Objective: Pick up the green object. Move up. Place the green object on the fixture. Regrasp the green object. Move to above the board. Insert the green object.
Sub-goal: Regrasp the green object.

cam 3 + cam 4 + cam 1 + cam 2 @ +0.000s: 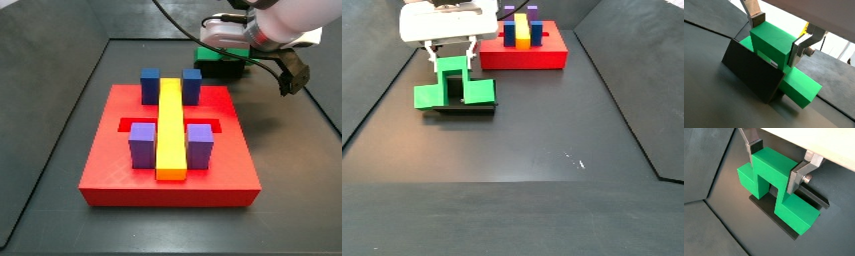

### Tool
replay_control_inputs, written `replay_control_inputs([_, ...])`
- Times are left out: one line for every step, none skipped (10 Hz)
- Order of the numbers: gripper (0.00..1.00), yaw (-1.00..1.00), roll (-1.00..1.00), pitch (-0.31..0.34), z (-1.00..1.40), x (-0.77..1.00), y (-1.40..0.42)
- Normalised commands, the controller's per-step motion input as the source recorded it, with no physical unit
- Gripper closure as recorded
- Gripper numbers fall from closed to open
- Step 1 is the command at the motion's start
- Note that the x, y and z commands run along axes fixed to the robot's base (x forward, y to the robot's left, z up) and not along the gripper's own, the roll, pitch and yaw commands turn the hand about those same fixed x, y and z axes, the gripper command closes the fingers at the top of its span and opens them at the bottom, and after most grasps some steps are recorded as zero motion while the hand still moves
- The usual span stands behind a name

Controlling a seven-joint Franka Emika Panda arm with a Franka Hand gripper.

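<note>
The green object (774, 45) rests on the black fixture (751, 70), its raised middle upward and its flat base spread over the fixture's step. My gripper (777, 35) straddles the raised middle with both pads against its sides, shut on it. The same grasp shows in a wrist view, green object (771, 170), fixture (765, 207), gripper (776, 163). In both side views the gripper (221, 38) (450, 55) stands over the green object (214, 57) (433, 95) on the fixture (222, 71) (472, 108). The red board (120, 165) (543, 58) lies apart from them.
The board bears a long yellow bar (170, 125), two blue blocks (150, 85) and two purple blocks (142, 145). A dark cable (287, 75) hangs from the arm beside the fixture. The dark floor is bounded by raised walls (629, 120).
</note>
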Motion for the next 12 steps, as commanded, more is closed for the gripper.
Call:
replay_control_inputs([1.0,0.0,0.0,0.0,0.0,0.0,0.0])
replay_control_inputs([1.0,0.0,0.0,0.0,0.0,0.0,0.0])
replay_control_inputs([1.0,0.0,0.0,0.0,0.0,0.0,0.0])
replay_control_inputs([1.0,0.0,0.0,0.0,0.0,0.0,0.0])
replay_control_inputs([1.0,0.0,0.0,0.0,0.0,0.0,0.0])
replay_control_inputs([1.0,0.0,0.0,0.0,0.0,0.0,0.0])
replay_control_inputs([1.0,0.0,0.0,0.0,0.0,0.0,0.0])
replay_control_inputs([1.0,0.0,0.0,0.0,0.0,0.0,0.0])
replay_control_inputs([1.0,0.0,0.0,0.0,0.0,0.0,0.0])
replay_control_inputs([1.0,0.0,0.0,0.0,0.0,0.0,0.0])
replay_control_inputs([1.0,0.0,0.0,0.0,0.0,0.0,0.0])
replay_control_inputs([1.0,0.0,0.0,0.0,0.0,0.0,0.0])
